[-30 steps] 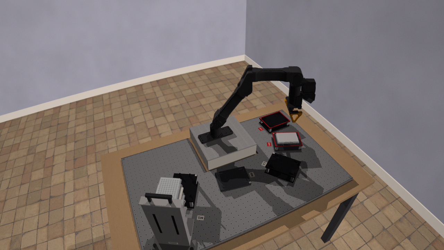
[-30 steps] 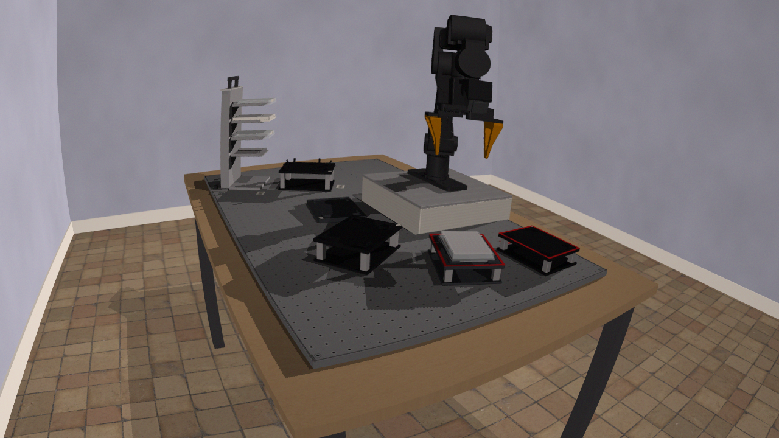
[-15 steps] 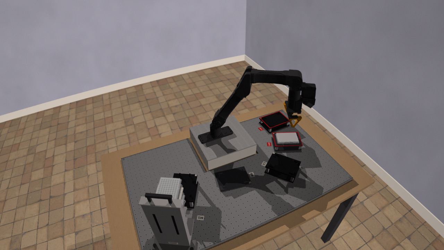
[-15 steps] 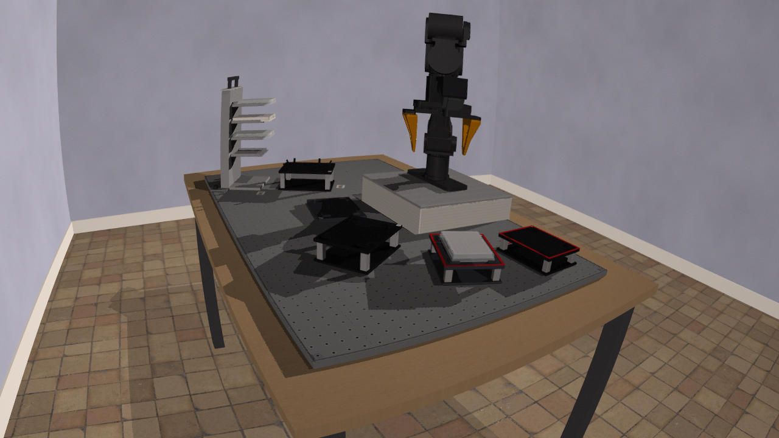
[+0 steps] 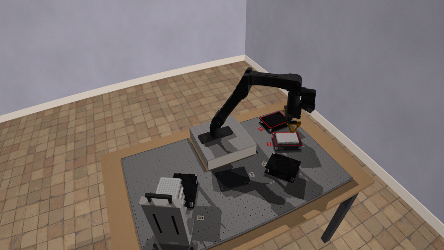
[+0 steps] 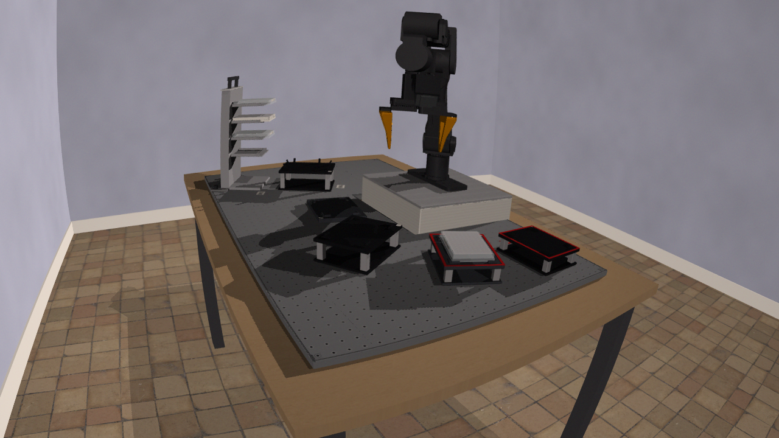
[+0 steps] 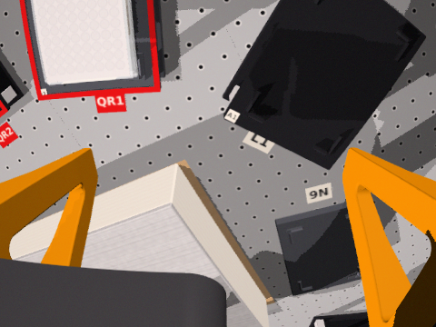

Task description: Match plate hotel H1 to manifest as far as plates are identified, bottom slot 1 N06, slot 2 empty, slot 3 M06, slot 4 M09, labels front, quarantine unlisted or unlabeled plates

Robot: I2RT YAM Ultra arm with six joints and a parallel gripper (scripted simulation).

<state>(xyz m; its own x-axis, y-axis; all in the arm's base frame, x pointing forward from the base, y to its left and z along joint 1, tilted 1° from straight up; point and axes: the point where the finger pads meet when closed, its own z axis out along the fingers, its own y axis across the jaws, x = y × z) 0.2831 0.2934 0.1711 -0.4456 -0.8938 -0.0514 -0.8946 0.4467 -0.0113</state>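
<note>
The arm is hanging high over the far right end of the counter, and its jaws are standing released, spread wide with nothing between them; the gripper is sitting well above everything on the deck. A white plate is lying flat in the red-rimmed nest QR1, while the neighbouring red nest QR2 is showing only its dark top. The black nest just beside QR1 and the low N6 nest are both looking bare from here. The plate hotel H1 is standing at the opposite end, well apart from the arm, with pale plates showing on its shelves, one of them visible from above.

What worries me is the long reach across to the hotel. I cannot read any ID labels on the plates from where I am standing, so picking the wrong plate is looking like the main risk. A careless sweep might also be clipping the raised nests or the pale pedestal on the way. At the hotel, wide jaws entering a tight shelf gap could be nudging the plate above or dragging one off its back stop.
</note>
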